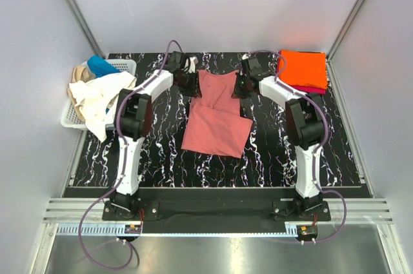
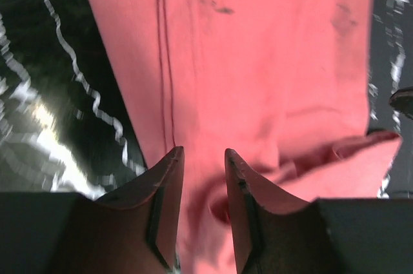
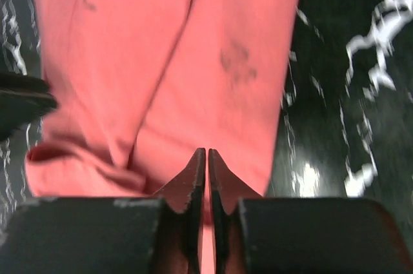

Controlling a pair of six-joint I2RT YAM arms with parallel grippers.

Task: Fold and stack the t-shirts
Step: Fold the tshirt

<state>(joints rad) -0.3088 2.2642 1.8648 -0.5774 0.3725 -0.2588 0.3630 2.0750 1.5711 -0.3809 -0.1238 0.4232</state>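
Right gripper (image 3: pixel 207 151): jaws pressed almost together, only a thin sliver of salmon-pink t-shirt (image 1: pixel 216 116) between the tips. It has the cloth pinched at the shirt's 1 o'clock corner.

Left gripper (image 2: pixel 201 153): jaws parted a little, with a narrow gap. Pink cloth shows through the gap and bunches just beside the right-hand finger (image 2: pixel 240 184). Cannot tell whether it has any grip. It sits at the shirt's 11 o'clock corner.

Pink shirt lies at the middle of the table (image 1: pixel 277 151). The far part is narrow, the near part wider and laid slightly askew. A seam line and a few dark specks show on the cloth in the left wrist view.

Top view, 2 o'clock: orange t-shirt (image 1: pixel 303 68), folded square, on top of a magenta t-shirt (image 1: pixel 315 89) whose near edge peeks out.

10 o'clock: white lattice basket (image 1: pixel 126 64) at the table edge. A cream-white t-shirt (image 1: pixel 97 97) spills over its rim onto the table, with a tan t-shirt (image 1: pixel 79 74) and a blue t-shirt (image 1: pixel 102 65) behind it.

Surface: black with white marble veining, glossy glare in both wrist views. Plain pale walls (image 1: pixel 213 3) on three sides.
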